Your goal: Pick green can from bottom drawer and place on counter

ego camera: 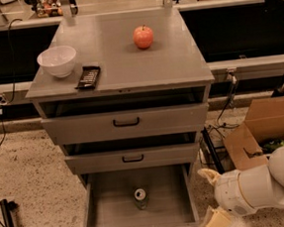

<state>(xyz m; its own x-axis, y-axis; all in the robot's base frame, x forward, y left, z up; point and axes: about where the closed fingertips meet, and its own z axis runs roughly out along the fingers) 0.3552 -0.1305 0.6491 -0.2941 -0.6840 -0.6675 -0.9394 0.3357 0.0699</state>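
The green can (140,197) stands upright on the bare floor of the open bottom drawer (101,213), near its middle, silver top showing. The grey counter (122,62) tops the cabinet above. My gripper (209,206) is low at the bottom right, just right of the drawer's right wall and apart from the can. One cream finger (208,175) points up-left; another (213,222) reaches the lower frame edge. Nothing shows between them.
On the counter are a red apple (143,36), a white bowl (57,61) and a dark flat packet (88,77). Two shallower drawers with black handles (126,122) sit above. A cardboard box (265,129) and cables lie on the floor at right.
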